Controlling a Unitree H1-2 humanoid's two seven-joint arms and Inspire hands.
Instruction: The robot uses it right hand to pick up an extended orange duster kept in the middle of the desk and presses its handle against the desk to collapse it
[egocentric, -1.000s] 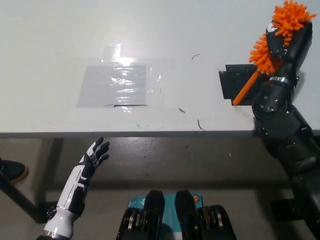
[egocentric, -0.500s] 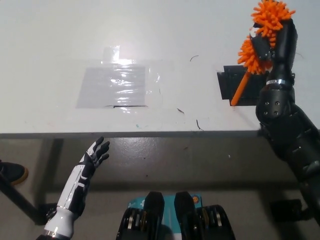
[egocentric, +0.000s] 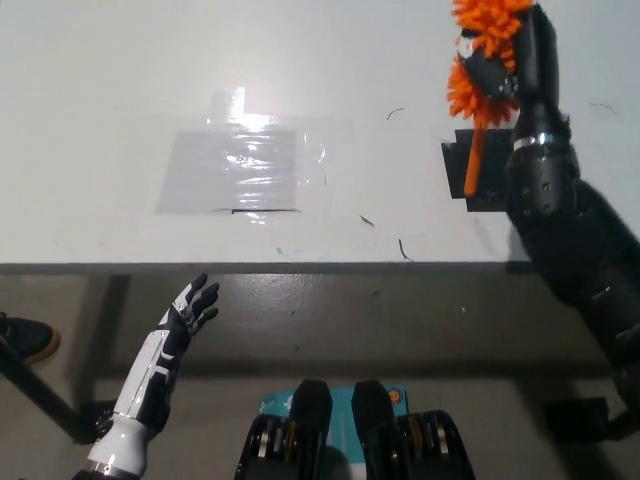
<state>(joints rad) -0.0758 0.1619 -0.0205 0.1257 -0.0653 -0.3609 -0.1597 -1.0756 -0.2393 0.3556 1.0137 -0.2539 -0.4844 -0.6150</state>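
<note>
While the white counter (egocentric: 120, 80) lies broad and bare to the left, the right robot hand (egocentric: 505, 60) grips the duster (egocentric: 478, 90) above a black pad (egocentric: 462, 165) near the front edge. Left robot hand (egocentric: 188, 310) hangs spread below.

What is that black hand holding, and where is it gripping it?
The right hand holds the orange duster, gripping around the fluffy head; its handle points down toward the black patch. The left hand holds nothing.
</note>
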